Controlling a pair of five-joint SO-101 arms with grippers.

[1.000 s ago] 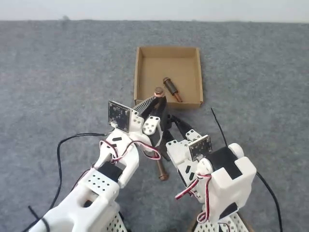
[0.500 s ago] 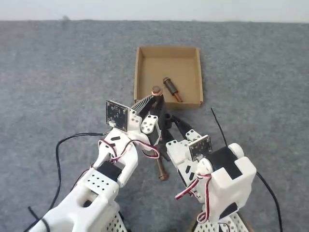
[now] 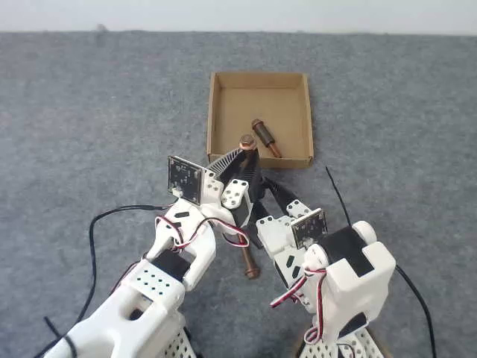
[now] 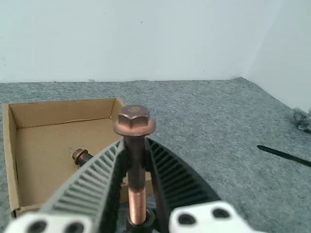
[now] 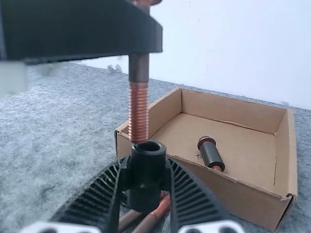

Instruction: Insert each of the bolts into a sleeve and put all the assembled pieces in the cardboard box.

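Pinching a copper bolt (image 4: 134, 124) upright, head up, in the left claw (image 4: 135, 143), threaded tip at the mouth of the black sleeve (image 5: 146, 172) clamped upright in the right claw (image 5: 146, 165). Beneath both, flat on the bench (image 3: 89, 112), a loose bolt (image 3: 249, 262). Just beyond, toward the bench's far edge, the cardboard box (image 5: 233, 182) with one assembled piece (image 5: 210, 151) inside.

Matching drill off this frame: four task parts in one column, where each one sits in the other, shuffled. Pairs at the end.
1. upright bolt
2. black sleeve
3. assembled piece
4. loose bolt

A. lying inside the cardboard box
B. between the right gripper's fingers
C. lying on the grey carpet
D. between the left gripper's fingers

Pairs: 1-D, 2-B, 3-A, 4-C
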